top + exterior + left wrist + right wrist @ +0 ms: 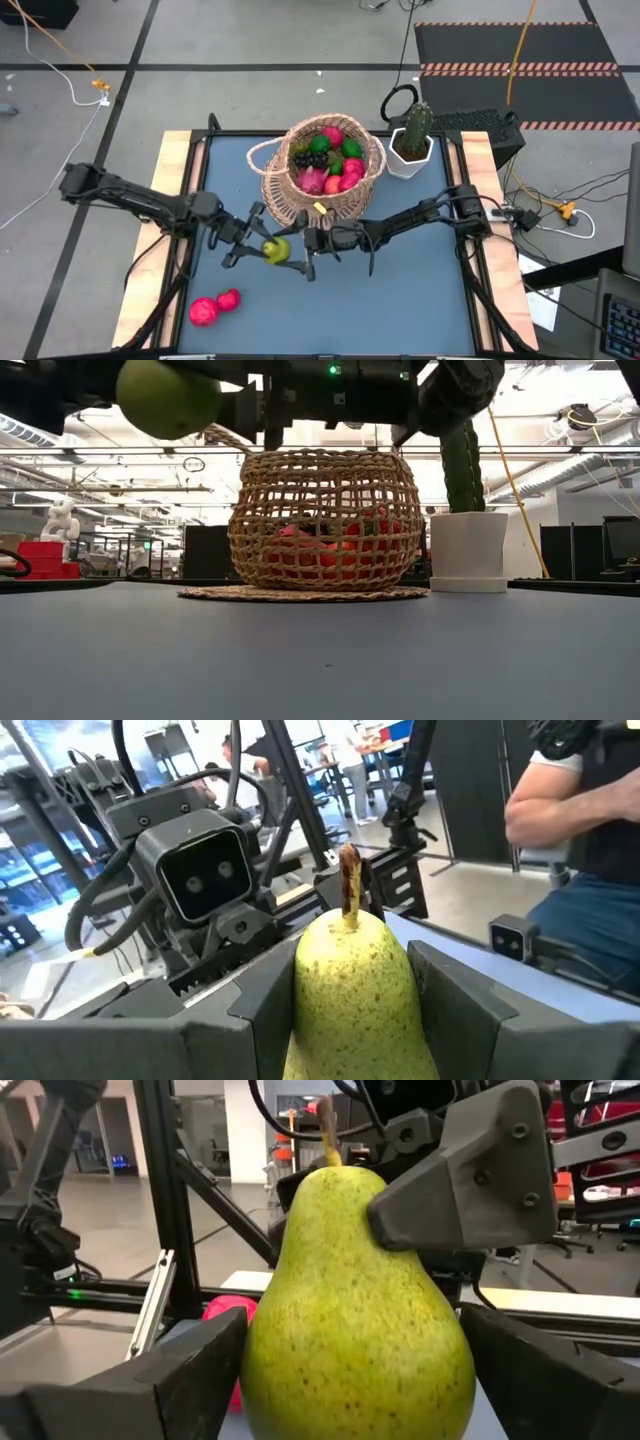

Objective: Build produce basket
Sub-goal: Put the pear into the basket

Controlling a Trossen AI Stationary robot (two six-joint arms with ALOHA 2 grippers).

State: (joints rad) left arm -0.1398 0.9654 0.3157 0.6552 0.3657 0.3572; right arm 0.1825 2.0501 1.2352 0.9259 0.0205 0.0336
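- The left gripper (262, 243) is above the table (420, 300), its fingers closed about halfway on a yellow-green pear (277, 250) and pressing its two sides.
- In the left wrist view the pear (358, 995) stands upright between the two dark fingers (262, 1010), with its brown stem pointing up.
- The right gripper (303, 256) is just on the other side of the same pear and faces the left gripper; its fingers are spread wide on both sides of the fruit.
- In the right wrist view the pear (355, 1315) fills the space between the right fingers (190, 1370), and one finger of the left gripper lies on the pear's upper side. I cannot tell if the right fingers touch the pear.
- In the low view the pear (168, 395) hangs in the air, well above the table surface.
- The basket (318, 175) stands just behind both grippers, closer to the right gripper. Inside it lie red, pink, green and dark fruits (328, 158).
- Two red-pink fruits (213, 307) lie on the table on the near side of the left gripper, well apart from it.
- A potted cactus (413, 140) in a white pot stands just beside the basket, farther from the grippers.
- In the left wrist view a person's arm (560, 795) shows beyond the table.
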